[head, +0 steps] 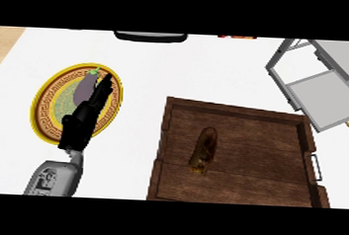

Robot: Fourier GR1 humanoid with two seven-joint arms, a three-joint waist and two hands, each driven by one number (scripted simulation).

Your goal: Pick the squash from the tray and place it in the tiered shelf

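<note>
No part of the task is judged complete. The elongated brown-yellow squash (pixel 203 149) lies inside the dark wooden tray (pixel 176 179) on the white counter (pixel 209 66), untouched. The left robot hand (pixel 88 116) is extended with straight fingers, holding nothing, over a purple eggplant (pixel 85 86) on the round gold-rimmed plate (pixel 40 116). The grey metal tiered shelf (pixel 321 91) stands beyond the tray; grasp, lift and placement remain. The right robot hand is not shown

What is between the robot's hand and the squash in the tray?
In the head view, only bare white counter and the tray's wooden wall separate the left hand from the squash.
</note>
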